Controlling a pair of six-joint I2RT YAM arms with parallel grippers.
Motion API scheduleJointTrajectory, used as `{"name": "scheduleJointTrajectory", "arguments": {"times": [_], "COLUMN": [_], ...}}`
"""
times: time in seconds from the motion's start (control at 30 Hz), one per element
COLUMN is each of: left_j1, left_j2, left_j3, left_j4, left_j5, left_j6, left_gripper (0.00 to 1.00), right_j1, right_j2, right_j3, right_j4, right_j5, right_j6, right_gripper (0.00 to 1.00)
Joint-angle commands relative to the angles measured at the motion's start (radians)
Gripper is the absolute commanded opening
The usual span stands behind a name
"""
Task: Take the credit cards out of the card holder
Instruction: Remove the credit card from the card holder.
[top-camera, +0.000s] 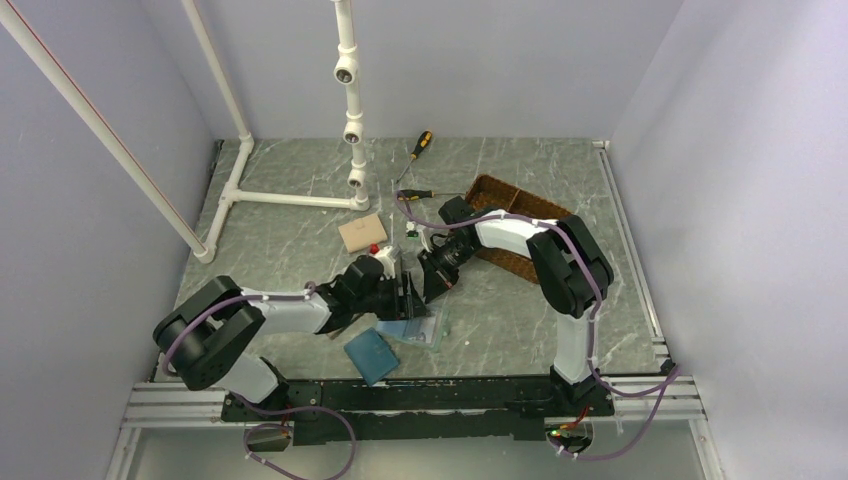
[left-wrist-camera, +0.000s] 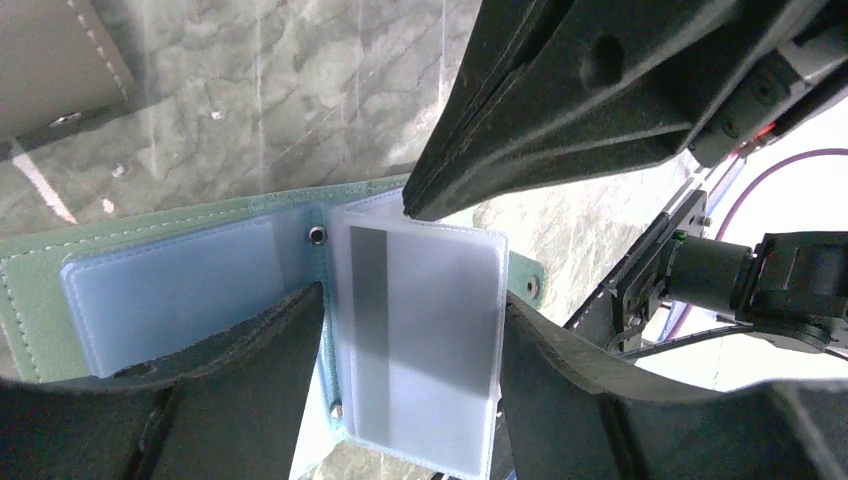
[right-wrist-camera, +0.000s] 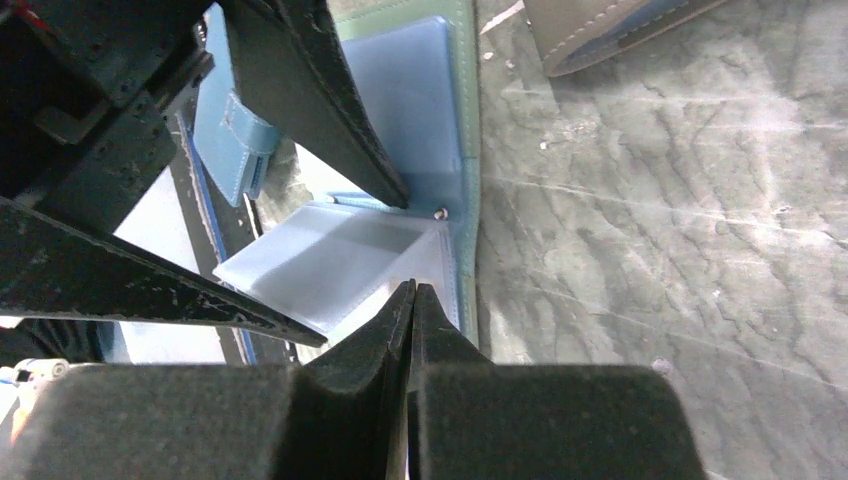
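The sage-green card holder (top-camera: 422, 332) lies open on the table, its pale blue pockets (left-wrist-camera: 160, 295) facing up. A clear sleeve with a pale whitish card (left-wrist-camera: 430, 330) in it stands up from the spine. My left gripper (left-wrist-camera: 415, 295) brackets this sleeve, one finger at the spine and the other touching its free edge. My right gripper (right-wrist-camera: 412, 288) is shut, its tips at the sleeve's top edge (left-wrist-camera: 405, 213); I cannot tell whether they pinch the card. The holder's green rim (right-wrist-camera: 466, 100) and the card (right-wrist-camera: 320, 260) show in the right wrist view. The black and orange-tan cards are hidden.
A darker blue wallet (top-camera: 370, 355) lies just left of the holder. A tan wallet (top-camera: 362, 233) lies behind the grippers, and a grey-brown wallet (left-wrist-camera: 50, 60) is close by. A woven basket (top-camera: 500, 195), two screwdrivers (top-camera: 422, 145) and a white pipe frame (top-camera: 290, 198) stand farther back.
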Motion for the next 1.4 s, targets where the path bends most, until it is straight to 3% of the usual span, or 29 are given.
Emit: {"name": "scheduleJointTrajectory", "arguments": {"times": [0.0,0.13,0.27,0.6,0.83,1.37], "left_j1": [0.013,0.017,0.024,0.032,0.033,0.058], "left_j2": [-0.043,-0.062,-0.079,-0.136,-0.159,-0.230], "left_j3": [-0.023,-0.030,-0.029,-0.019,-0.005,-0.029], "left_j4": [-0.042,-0.056,-0.089,-0.176,-0.245,-0.266], "left_j5": [0.004,-0.003,-0.020,-0.057,-0.087,-0.070], "left_j6": [-0.006,-0.007,-0.009,-0.006,0.003,-0.009], "left_gripper": [0.68,0.66,0.56,0.45,0.26,0.29], "right_j1": [0.001,0.004,0.009,0.012,0.018,0.035], "right_j2": [0.009,0.014,0.014,0.012,0.012,0.009], "right_j3": [0.024,0.025,0.026,0.031,0.034,0.051], "right_j4": [-0.004,-0.006,-0.009,-0.019,-0.029,-0.071], "right_j5": [0.011,0.004,-0.011,-0.020,-0.027,-0.044], "right_j6": [-0.007,-0.007,-0.010,-0.020,-0.032,-0.079], "right_gripper": [0.02,0.02,0.03,0.03,0.04,0.05]}}
